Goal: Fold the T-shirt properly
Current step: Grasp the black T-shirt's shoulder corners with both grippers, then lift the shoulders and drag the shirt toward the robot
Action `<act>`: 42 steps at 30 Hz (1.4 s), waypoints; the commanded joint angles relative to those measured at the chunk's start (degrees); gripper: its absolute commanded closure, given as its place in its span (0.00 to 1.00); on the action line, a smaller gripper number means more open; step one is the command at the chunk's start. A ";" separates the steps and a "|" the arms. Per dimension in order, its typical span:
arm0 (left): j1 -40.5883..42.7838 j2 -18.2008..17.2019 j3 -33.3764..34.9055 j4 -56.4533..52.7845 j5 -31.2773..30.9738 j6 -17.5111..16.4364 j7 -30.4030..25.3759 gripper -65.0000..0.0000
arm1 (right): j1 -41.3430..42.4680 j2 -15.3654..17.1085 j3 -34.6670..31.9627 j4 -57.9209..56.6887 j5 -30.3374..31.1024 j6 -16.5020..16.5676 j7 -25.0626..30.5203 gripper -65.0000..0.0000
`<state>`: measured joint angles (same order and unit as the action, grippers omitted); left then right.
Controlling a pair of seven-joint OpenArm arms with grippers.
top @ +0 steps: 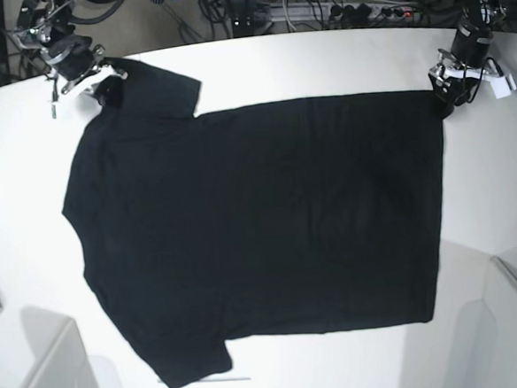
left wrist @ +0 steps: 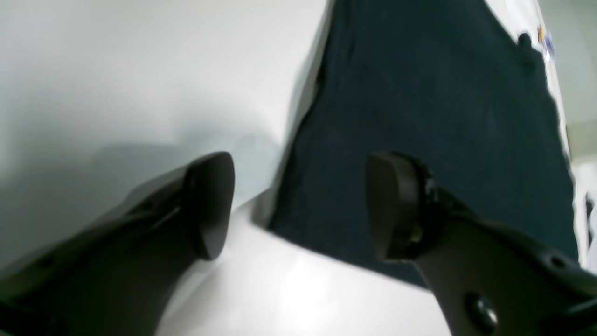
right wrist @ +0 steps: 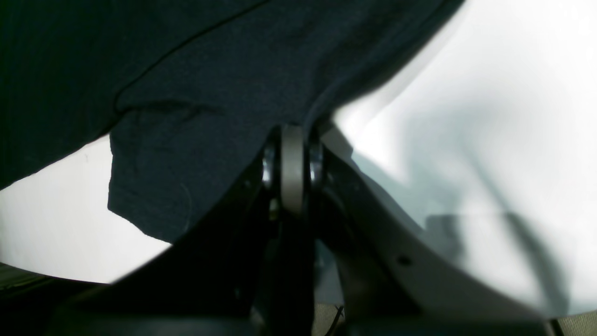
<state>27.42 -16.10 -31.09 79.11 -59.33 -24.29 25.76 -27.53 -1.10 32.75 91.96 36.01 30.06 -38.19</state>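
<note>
Two jaws face you in the left wrist view, and they stand well apart with nothing between them: the left gripper (left wrist: 298,205) hangs over the white bench (left wrist: 140,70), and the corner of the T-shirt (left wrist: 419,116) lies just ahead of the gap and under the right-hand jaw, so you would judge this arm to be either lining up on that corner or just clear of it. Turn to the right wrist view and the right gripper (right wrist: 294,154) shows its jaws pressed together, with the dark cloth of the T-shirt (right wrist: 210,93) reaching right up to their tips; a sleeve hangs to the left of them, and whether a fold of fabric is really pinched there you cannot quite tell, though the closed stance at the sleeve suggests a grip meant to lift that edge. From the base view, the T-shirt (top: 260,220) lies spread flat and plain side up across the bench (top: 320,61), not yet folded, with the left gripper (top: 451,87) at one far corner and the right gripper (top: 91,81) at the far sleeve, placed so both far corners can be drawn over together.
</note>
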 commanded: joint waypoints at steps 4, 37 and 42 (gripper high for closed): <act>-0.03 -0.12 0.45 0.23 1.09 0.60 4.97 0.35 | -0.82 0.09 -0.09 -0.31 -3.35 -0.83 -3.52 1.00; 13.50 -1.09 2.65 15.00 11.81 0.60 -2.33 1.00 | -9.17 -0.35 4.04 12.96 -3.09 -0.48 -3.43 1.00; 16.40 0.76 -1.83 20.36 11.99 0.60 -2.15 1.00 | -11.02 -0.43 3.69 17.18 -3.00 -0.48 -3.70 1.00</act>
<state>43.40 -14.76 -32.45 98.32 -46.46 -22.90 25.06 -38.15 -2.04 36.18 108.03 32.34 29.45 -42.94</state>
